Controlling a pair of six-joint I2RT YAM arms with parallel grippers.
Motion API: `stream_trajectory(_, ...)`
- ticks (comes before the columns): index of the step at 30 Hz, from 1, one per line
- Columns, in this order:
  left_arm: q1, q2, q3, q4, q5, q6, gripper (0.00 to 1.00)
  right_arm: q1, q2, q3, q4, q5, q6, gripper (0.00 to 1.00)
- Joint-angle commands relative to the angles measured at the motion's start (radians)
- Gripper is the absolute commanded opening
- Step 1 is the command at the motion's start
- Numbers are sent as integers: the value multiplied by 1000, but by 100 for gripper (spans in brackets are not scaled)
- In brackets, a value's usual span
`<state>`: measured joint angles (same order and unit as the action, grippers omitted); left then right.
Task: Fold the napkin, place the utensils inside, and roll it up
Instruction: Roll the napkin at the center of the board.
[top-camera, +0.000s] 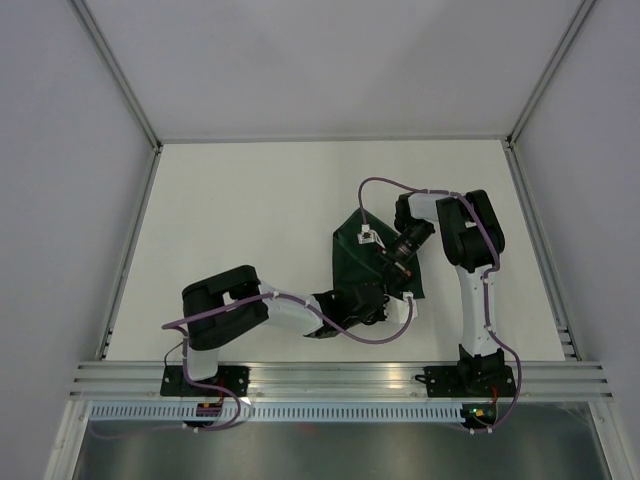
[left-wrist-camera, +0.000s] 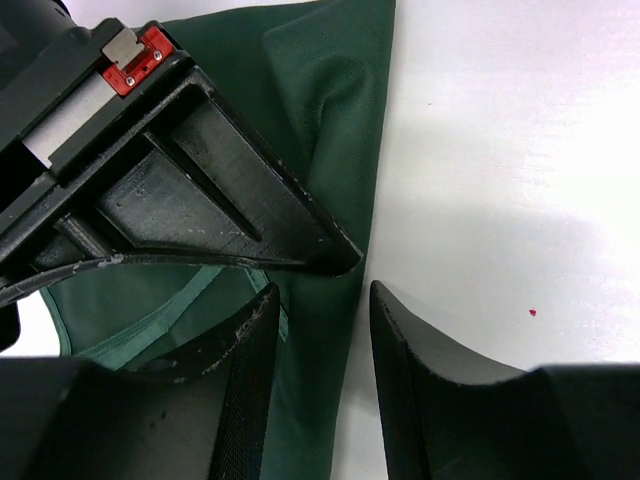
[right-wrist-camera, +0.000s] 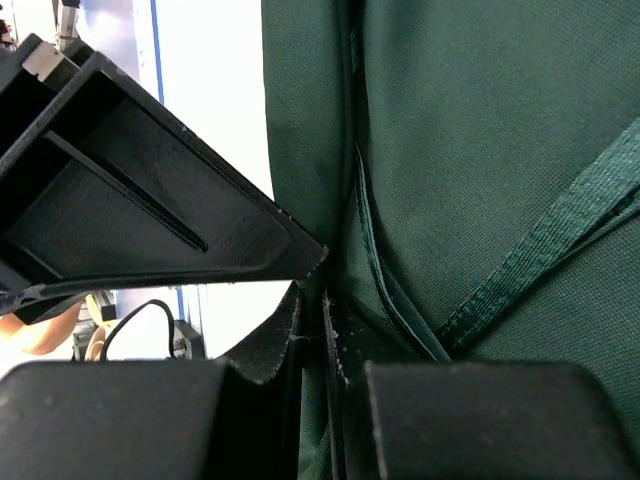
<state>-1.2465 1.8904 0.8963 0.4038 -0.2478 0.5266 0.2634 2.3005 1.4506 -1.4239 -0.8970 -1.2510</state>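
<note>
The green napkin lies rumpled on the white counter, right of the middle, between the two arms. From above it is just a dark shape. The left wrist view shows more. The left pincer is spread, and the napkin's straight edge lies flat between its black fingers. A tiny red speck sits on the counter to the right. In the right wrist view, the right pincer is pressed together, pinching a fold of the napkin. Up close the cloth looks smooth and finely woven, with a stitched hem.
</note>
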Motion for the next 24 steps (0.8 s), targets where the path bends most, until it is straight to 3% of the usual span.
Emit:
stream_trajectory(1, 24, 24, 20, 10, 56, 7, 47, -6, 46, 17, 122, 70, -56, 5)
stream_trajectory(9, 53, 39, 10, -78, 136, -53, 36, -6, 53, 28, 112, 69, -57, 5)
stream_trajectory(13, 68, 49, 27, -129, 174, -94, 13, -6, 51, 31, 108, 67, -57, 5)
stream_trajectory(16, 82, 58, 39, -160, 217, -131, 2, -6, 48, 37, 103, 67, -59, 6)
stream_trajectory(21, 108, 72, 61, -218, 320, -194, 2, -9, -9, 30, 120, 56, -42, 11)
stream_trajectory(24, 137, 78, 81, -267, 395, -240, 2, -18, -61, 22, 155, 47, -2, 22)
